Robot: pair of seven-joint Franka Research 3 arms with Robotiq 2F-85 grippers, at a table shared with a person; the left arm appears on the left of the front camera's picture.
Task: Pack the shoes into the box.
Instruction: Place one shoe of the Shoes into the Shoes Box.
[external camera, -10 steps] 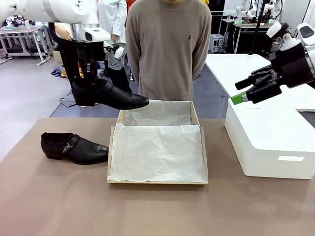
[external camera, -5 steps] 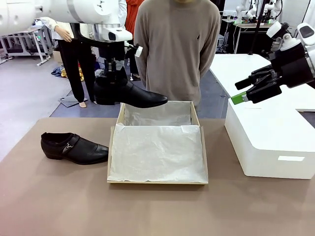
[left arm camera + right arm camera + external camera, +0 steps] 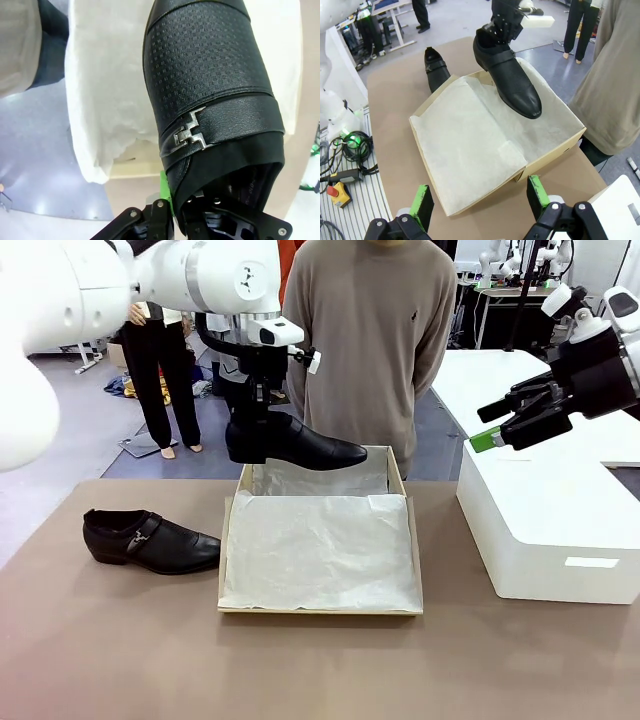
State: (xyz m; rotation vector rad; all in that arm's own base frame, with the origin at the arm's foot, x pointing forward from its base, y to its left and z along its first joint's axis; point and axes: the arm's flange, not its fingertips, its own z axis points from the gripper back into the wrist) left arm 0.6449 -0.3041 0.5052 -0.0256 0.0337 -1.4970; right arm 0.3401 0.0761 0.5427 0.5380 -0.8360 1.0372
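The white left arm [image 3: 150, 280] enters from the upper left of the front view, its wrist pointing straight down. Its black two-finger left gripper [image 3: 257, 420] is clamped on the heel collar of a glossy black leather dress shoe [image 3: 305, 447]. At upper right, the black right gripper [image 3: 490, 426] points left and slightly down, jaws spread wide, holding nothing.

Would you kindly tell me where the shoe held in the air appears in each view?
Front view: shoe, upper centre, above the box's far left corner.
Left wrist view: shoe, centre right, toe up, buckle central.
Right wrist view: shoe, upper centre, toe toward lower right.
Shared landmark: the white tissue paper beneath it.
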